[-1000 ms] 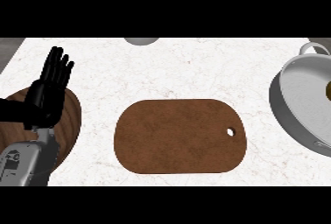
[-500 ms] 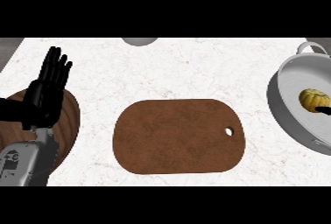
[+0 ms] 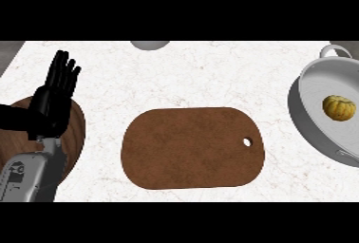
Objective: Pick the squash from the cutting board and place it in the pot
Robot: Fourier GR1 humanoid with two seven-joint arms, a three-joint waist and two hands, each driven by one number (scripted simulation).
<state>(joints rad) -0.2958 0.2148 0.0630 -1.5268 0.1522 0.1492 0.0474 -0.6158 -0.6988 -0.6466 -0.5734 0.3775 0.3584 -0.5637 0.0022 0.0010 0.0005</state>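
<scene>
A small yellow squash (image 3: pixel 338 107) lies inside the white pot (image 3: pixel 308 124) at the right edge of the counter. The brown cutting board (image 3: pixel 192 147), with a small hole near its right side, lies bare in the middle. My left hand (image 3: pixel 54 93) rests at the left, open with fingers straight and pointing up, well away from the board and the pot. My right hand shows nowhere in the view.
A round brown wooden plate (image 3: pixel 71 137) lies under my left forearm at the left edge. A grey rounded object (image 3: pixel 149 44) pokes in at the counter's far edge. The pot's handle (image 3: pixel 335 49) sticks out at its far side.
The squash has shifted further into view inside the pot, from its right edge toward the middle. My left hand has stayed still.
</scene>
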